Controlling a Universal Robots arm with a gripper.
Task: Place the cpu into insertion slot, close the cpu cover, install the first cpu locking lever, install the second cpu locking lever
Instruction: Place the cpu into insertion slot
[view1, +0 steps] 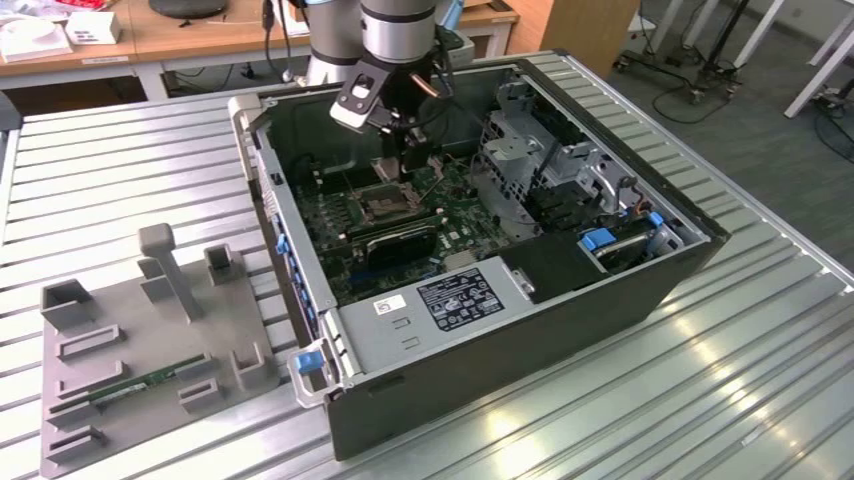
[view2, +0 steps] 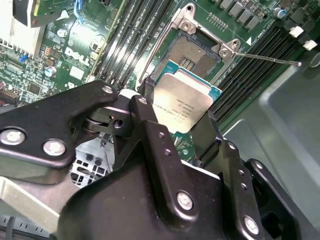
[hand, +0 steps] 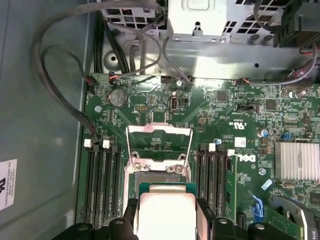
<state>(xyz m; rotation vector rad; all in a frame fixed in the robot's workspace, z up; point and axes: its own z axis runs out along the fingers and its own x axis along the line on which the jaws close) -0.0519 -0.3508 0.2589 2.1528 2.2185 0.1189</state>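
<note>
the main risk here, as i judge it, is a crooked landing. the small flat square cpu with its pale silver-tan metal face (view2: 186, 97) hangs just above the square insertion slot with dark centre and silvery rim (view2: 192, 55) and is not yet seated. i cannot tell whether it is level. if it meets the socket at an angle or turned the wrong way, a corner could dig into the fine contacts in the dark centre.

a second worry is offset. in the second wrist view the chip overlaps only the near edge of the slot, so a straight drop from here might catch the rim rather than fall inside it.

the thin silvery wire locking lever (view2: 265, 57) sticks out to one side of the socket. the thin square silvery cpu cover frame with its large cut-out (hand: 159, 131) stands swung up beyond the slot. either could be snagged if the arm drifts sideways. the grip is only on the chip's edges, so a slip could let it fall onto the green circuit board (hand: 225, 110).

the black two-fingered claw (view2: 177, 122) is drawn in to the width of the chip. it pinches the cpu by two opposite edges, one finger on each side, and touches nothing else that i can see. in the exterior view it reaches down into the open black computer case (view1: 561, 330), which lies on the ribbed metal tabletop (view1: 134, 160).
</note>
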